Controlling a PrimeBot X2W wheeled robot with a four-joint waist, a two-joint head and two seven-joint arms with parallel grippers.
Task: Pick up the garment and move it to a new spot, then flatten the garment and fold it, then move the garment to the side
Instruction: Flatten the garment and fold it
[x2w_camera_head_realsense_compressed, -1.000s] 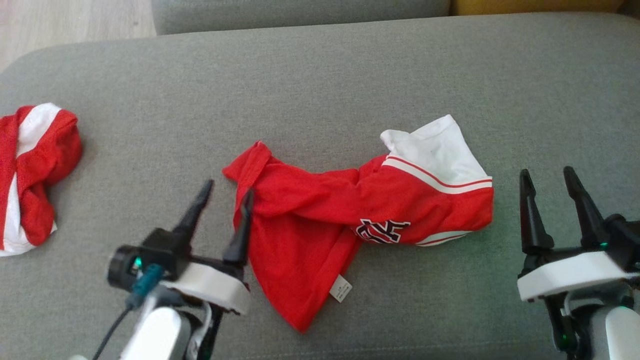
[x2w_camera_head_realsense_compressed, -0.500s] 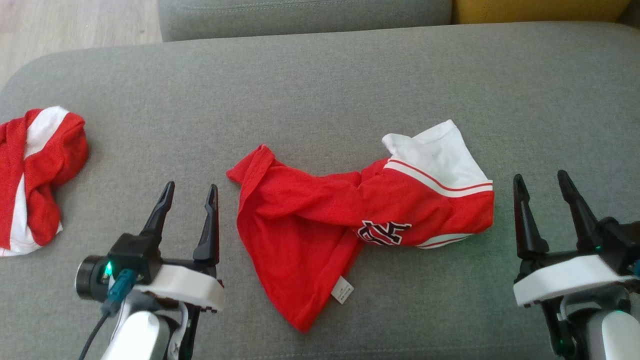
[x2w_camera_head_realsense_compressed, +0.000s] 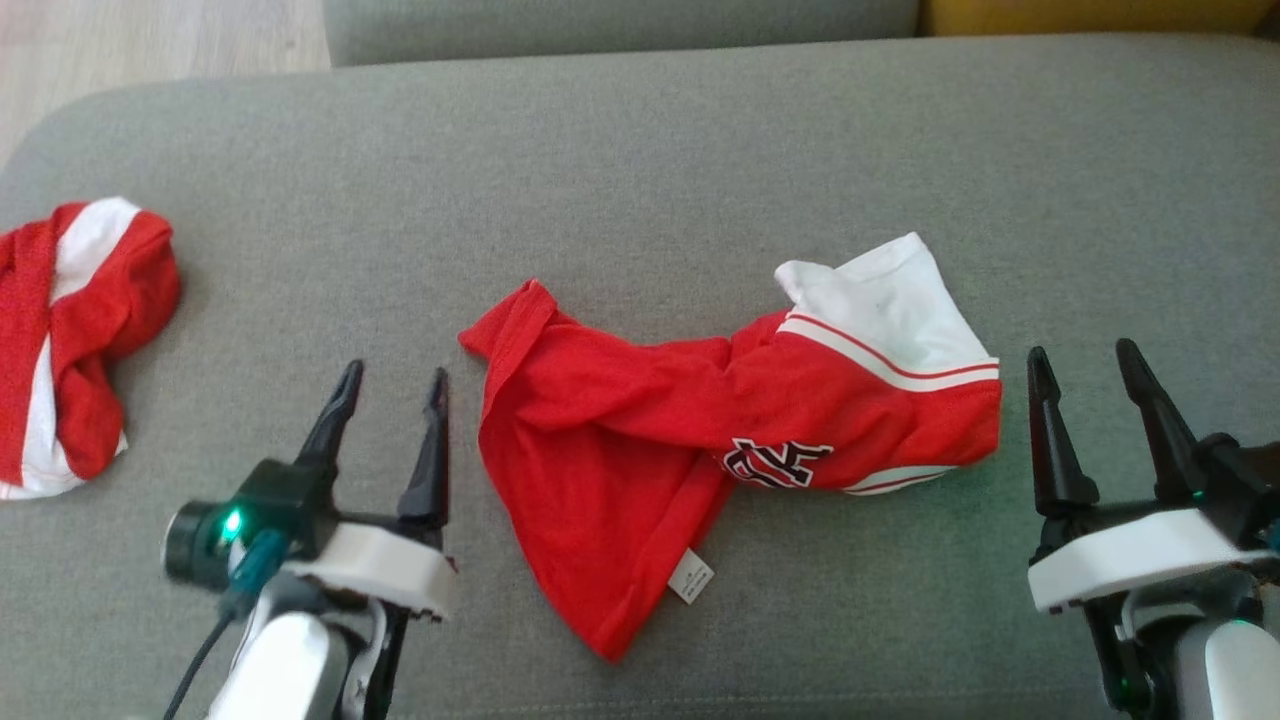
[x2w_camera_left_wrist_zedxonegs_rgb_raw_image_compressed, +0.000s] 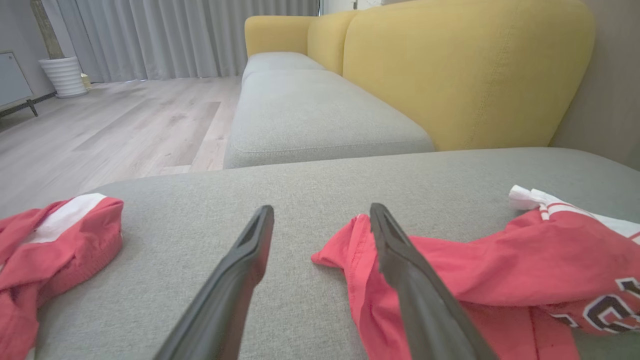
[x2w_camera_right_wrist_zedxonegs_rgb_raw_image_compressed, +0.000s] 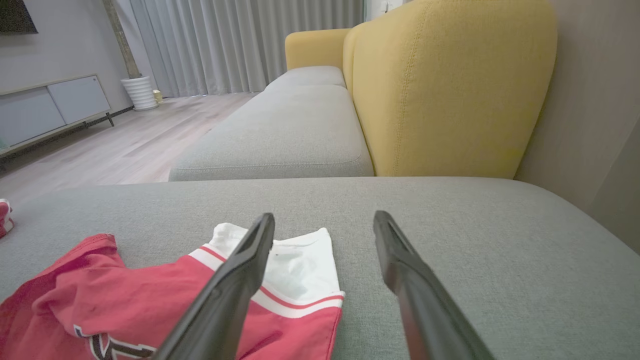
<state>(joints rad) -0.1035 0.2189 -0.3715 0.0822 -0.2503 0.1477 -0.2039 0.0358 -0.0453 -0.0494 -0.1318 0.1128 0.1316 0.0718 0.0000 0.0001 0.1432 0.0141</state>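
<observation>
The red garment (x2w_camera_head_realsense_compressed: 640, 440) is lying crumpled near the middle of the grey cushion (x2w_camera_head_realsense_compressed: 640, 170), between the two grippers, probably so that each arm is getting one end of it. The left gripper (x2w_camera_head_realsense_compressed: 395, 372) is hovering just beside its red hem corner with jaws wide and holding nothing; the right gripper (x2w_camera_head_realsense_compressed: 1080, 350) is waiting near the white sleeve (x2w_camera_head_realsense_compressed: 880, 300), also wide and empty. The cloth is looking thin and soft, twisting in the middle, with a small label (x2w_camera_head_realsense_compressed: 690, 577) showing. Another red-and-white bundle (x2w_camera_head_realsense_compressed: 70, 340) is resting well apart at the left.
</observation>
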